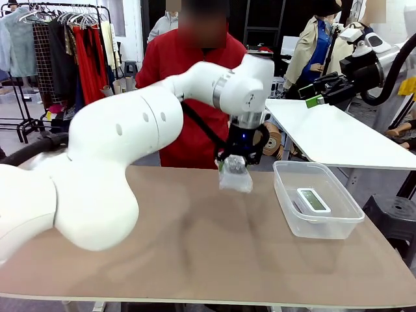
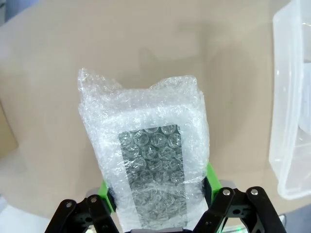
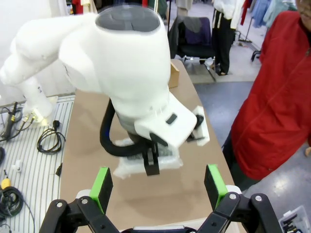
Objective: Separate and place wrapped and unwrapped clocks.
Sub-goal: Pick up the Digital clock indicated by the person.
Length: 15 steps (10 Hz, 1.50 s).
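My left gripper [image 1: 235,158] is clamped on a wrapped clock [image 2: 153,165], holding it above the brown worktop [image 1: 195,247] near its far edge. Right of it, the bare white clock [image 1: 313,199] lies in a clear tub [image 1: 316,224]. Farther back, my right gripper [image 3: 158,187] hangs wide open, holding nothing

Even, bright indoor light; soft shadows lie on the table [image 1: 195,247]. The left arm [image 1: 117,149] looks motion-blurred, perhaps, and wrist views bend at edges.
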Each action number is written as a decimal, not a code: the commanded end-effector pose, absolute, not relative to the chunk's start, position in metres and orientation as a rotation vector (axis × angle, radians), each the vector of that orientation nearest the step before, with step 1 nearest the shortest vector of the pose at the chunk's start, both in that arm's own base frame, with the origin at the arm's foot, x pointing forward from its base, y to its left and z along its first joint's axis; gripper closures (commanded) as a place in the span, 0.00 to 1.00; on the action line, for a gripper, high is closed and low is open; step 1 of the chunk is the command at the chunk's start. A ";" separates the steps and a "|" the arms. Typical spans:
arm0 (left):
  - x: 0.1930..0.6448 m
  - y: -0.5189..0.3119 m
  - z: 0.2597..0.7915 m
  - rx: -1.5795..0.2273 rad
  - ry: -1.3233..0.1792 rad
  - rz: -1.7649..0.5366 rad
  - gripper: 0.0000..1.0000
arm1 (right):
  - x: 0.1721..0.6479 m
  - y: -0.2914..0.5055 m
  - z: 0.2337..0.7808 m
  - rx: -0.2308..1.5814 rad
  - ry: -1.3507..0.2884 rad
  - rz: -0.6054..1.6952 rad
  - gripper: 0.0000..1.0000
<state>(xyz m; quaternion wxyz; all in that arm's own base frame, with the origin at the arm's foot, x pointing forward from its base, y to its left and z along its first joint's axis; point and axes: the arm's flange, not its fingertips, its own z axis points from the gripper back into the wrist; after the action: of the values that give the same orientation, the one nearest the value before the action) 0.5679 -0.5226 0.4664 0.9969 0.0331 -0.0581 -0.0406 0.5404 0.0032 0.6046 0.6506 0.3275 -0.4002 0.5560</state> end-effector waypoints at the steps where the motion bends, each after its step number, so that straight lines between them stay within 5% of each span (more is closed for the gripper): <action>1: 0.495 -0.443 0.474 0.075 -0.168 -0.130 1.00 | 0.539 0.003 0.606 0.744 -0.917 1.281 0.00; 10: 0.458 -0.404 0.556 0.102 -0.315 -0.151 1.00 | 0.539 0.003 0.606 0.744 -0.917 1.281 0.00; 11: 0.463 -0.408 0.545 0.108 -0.304 -0.163 1.00 | 0.539 0.003 0.606 0.744 -0.917 1.281 0.00; 12: 0.534 -0.477 0.618 0.094 -0.268 -0.138 1.00 | 0.539 0.003 0.606 0.744 -0.917 1.281 0.00; 15: 0.534 -0.477 0.618 0.094 -0.268 -0.138 1.00 | 0.539 0.003 0.606 0.744 -0.917 1.281 0.00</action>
<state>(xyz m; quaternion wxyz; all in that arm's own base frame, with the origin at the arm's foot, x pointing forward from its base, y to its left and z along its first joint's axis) 0.5358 -0.4797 0.6129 0.9875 0.0479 -0.1326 -0.0701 0.5404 0.0032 0.6046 0.6506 0.3275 -0.4003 0.5561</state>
